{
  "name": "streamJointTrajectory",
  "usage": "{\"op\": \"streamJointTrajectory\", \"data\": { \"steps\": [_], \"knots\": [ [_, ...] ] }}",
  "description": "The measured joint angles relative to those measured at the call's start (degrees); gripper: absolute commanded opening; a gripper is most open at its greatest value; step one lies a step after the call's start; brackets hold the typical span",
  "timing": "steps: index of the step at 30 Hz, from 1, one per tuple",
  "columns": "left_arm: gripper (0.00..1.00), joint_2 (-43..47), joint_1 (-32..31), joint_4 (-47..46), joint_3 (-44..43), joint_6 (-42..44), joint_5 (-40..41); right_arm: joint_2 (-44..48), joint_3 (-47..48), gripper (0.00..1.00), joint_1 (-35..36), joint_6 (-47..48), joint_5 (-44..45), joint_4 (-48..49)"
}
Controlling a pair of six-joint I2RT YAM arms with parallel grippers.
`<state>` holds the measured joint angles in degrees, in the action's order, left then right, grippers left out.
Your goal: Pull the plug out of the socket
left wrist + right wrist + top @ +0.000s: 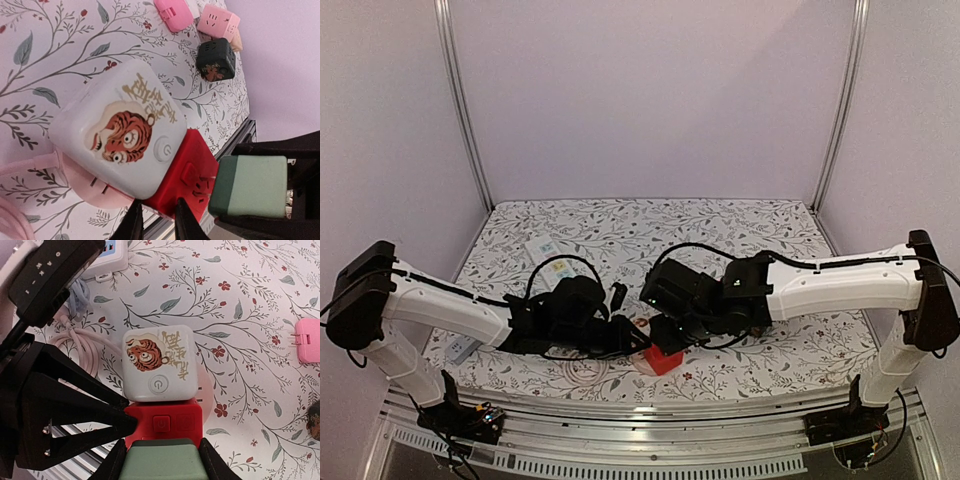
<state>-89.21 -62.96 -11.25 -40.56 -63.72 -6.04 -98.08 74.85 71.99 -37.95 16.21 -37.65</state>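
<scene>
A stack of cube adapters lies on the floral cloth near the table's front edge. A white tiger-print cube sits on a pink base, and a red socket cube joins it. The green plug cube is held in the air above the red cube; its pins are hidden. My right gripper is shut on the green plug, one finger on each side. My left gripper is pressed against the red cube's side. In the top view both grippers meet over the red cube.
A pink cable coils left of the stack, with a white power strip beyond it. Two pink cubes and a black cube lie farther off. The metal front rail runs just below the stack.
</scene>
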Motion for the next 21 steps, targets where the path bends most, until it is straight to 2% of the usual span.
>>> {"op": "streamJointTrajectory", "data": {
  "steps": [7,14,21],
  "knots": [
    [0.21,-0.5,0.0,-0.1,-0.4,0.0,-0.1,-1.0,5.5,0.15,2.3,0.5,2.1,-1.0],
    [0.21,-0.4,0.0,0.0,-0.5,0.0,0.1,-2.1,6.3,0.15,3.1,0.7,3.8,-2.4],
    [0.31,1.3,-0.2,3.7,-0.8,1.1,2.1,-0.7,5.9,0.15,3.1,0.9,7.1,-3.5]
  ]
}}
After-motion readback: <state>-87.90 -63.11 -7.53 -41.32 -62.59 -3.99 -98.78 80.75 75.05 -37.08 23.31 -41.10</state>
